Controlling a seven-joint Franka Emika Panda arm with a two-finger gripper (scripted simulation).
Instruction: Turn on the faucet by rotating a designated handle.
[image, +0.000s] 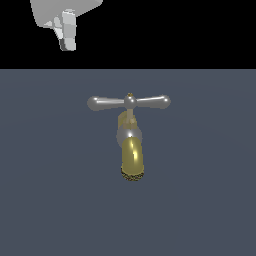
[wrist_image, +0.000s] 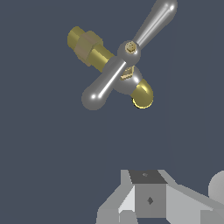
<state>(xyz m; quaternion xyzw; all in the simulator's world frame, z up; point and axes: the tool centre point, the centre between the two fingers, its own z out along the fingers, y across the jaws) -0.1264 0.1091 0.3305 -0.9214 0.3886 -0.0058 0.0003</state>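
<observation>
A white gripper (image: 68, 37), its opening unclear and apparently holding nothing, hangs well apart from the gold faucet (image: 132, 155) and its silver handle (image: 129, 102), risking a glancing slip off a rounded arm.

The faucet (image: 132, 155) stands on the flat grey surface, its shiny gold-brass spout curving down from a silver collar. Its handle (image: 129, 102), a slim silver crossbar with bulbed ends, lies level on top, untouched.
</observation>
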